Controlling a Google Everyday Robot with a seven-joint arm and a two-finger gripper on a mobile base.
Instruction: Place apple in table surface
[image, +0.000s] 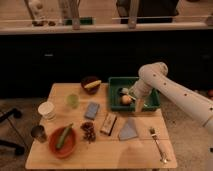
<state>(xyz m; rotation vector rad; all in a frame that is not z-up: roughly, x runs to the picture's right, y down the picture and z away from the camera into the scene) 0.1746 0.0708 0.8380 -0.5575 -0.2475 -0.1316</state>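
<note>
Grapes (88, 131) left of centre on tabletop (102, 154), out of play. Further right, apple (126, 99) lying in green tray (118, 80), not yet on wood. Gripper (133, 101) low in tray, just right of apple, jaws spread wide, nothing held. Likely hazards: round fruit rolling off under off-centre closing; lifted load clipping tray wall.

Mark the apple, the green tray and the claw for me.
green tray (116, 80): camera view, back-left rim.
apple (126, 99): camera view, middle of the fruit, inside the green tray.
claw (136, 105): camera view, between its tips, low over the green tray beside the apple.
</note>
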